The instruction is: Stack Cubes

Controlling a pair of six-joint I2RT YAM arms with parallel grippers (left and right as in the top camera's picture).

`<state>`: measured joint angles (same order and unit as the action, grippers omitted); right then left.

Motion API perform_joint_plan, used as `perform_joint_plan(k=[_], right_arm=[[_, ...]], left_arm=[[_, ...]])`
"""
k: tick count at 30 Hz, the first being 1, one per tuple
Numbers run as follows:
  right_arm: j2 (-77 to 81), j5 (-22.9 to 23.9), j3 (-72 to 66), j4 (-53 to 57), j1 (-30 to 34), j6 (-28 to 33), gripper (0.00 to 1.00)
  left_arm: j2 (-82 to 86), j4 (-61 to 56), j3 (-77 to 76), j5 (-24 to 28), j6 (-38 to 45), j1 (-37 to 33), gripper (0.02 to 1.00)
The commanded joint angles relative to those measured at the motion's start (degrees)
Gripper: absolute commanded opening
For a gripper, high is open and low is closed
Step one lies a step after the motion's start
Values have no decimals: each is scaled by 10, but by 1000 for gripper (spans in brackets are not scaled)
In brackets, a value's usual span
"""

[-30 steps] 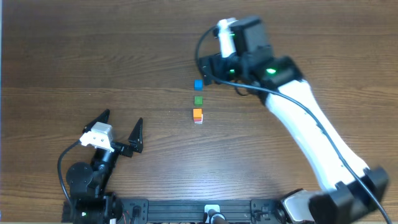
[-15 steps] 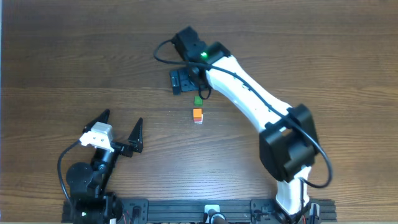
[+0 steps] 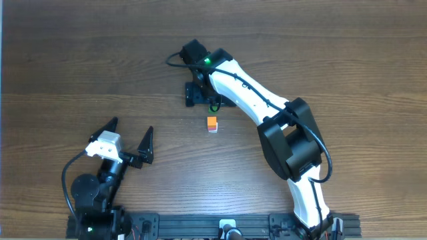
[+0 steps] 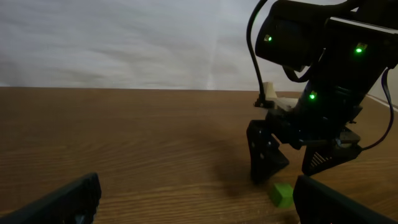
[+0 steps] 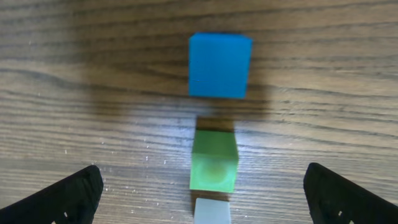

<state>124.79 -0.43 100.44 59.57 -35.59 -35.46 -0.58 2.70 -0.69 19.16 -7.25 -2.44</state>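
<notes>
A blue cube (image 5: pixel 220 65) and a green cube (image 5: pixel 214 162) lie in a line on the wooden table, a small gap between them. My right gripper (image 5: pixel 202 179) hangs open just above them, one finger on each side of the line. The left wrist view shows the same right gripper (image 4: pixel 297 163) spread over the green cube (image 4: pixel 282 194). An orange cube (image 3: pixel 212 121) sits on a pale cube (image 3: pixel 212 129) just nearer to the arm bases. The right gripper (image 3: pixel 199 93) hides the blue cube in the top view. My left gripper (image 3: pixel 128 138) rests open at the near left, holding nothing.
The right arm (image 3: pixel 253 100) crosses the middle of the table from its base at the right. A black cable (image 3: pixel 175 59) loops off its wrist. Bare wooden table (image 3: pixel 80 60) lies all around.
The right arm has swung left and its gripper now sits over the blue and green cubes, covering the blue one in the top view. The left arm has not moved.
</notes>
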Motion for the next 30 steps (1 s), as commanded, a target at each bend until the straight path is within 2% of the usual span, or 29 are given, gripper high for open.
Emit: perform_joint_plan(k=[1, 10, 15, 22, 26, 30], right_arm=[[4, -2, -7, -12, 10, -13, 993], [4, -19, -40, -49, 17, 19, 991], [4, -21, -52, -55, 16, 28, 930], [4, -31, -75, -67, 10, 32, 904], [4, -31, -80, -71, 9, 32, 838], [4, -31, -80, -80, 4, 34, 663]], left_arm=[[4, -1, 3, 5, 9, -3, 998], [4, -1, 3, 5, 8, -3, 996], [4, -1, 3, 5, 9, -3, 998], [4, -1, 3, 5, 9, -3, 998], [4, -1, 3, 5, 9, -3, 998], [4, -1, 3, 5, 9, -3, 998]])
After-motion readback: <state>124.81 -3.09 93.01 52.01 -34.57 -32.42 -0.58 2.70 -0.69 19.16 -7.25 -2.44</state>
